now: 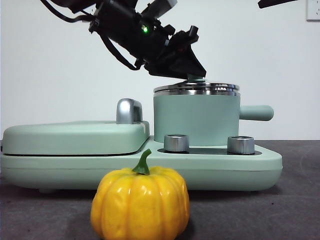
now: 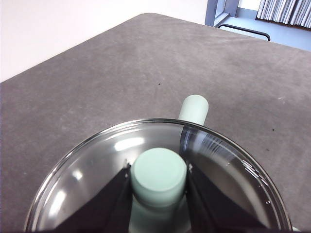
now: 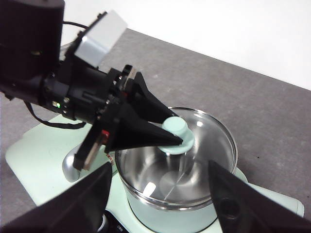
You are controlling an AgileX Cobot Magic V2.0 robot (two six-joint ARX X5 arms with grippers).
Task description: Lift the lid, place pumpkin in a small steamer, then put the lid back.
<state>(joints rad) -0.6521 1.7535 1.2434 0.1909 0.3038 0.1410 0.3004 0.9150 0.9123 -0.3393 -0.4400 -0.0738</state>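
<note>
The pumpkin (image 1: 140,202) stands upright on the grey table (image 1: 280,200) at the front, well below and forward of the working gripper, untouched and clear of the cooker base (image 1: 150,167). Behind it, two silver knobs (image 1: 176,142) sit on the base in front of the small steamer (image 1: 196,120), whose side handle (image 1: 256,112) projects away from the flat griddle cover (image 1: 75,136). The left gripper (image 1: 192,75) reaches down at an angle onto the top of the steamer, with its jaws clamped on either side of the knob (image 2: 159,175) of the lid (image 2: 97,170). The lid lies directly beneath this gripper, seated on or just at the steamer rim; the exact contact cannot be determined. The right gripper (image 3: 158,191) hovers above and apart from the steamer, jaws spread wide and holding nothing.
</note>
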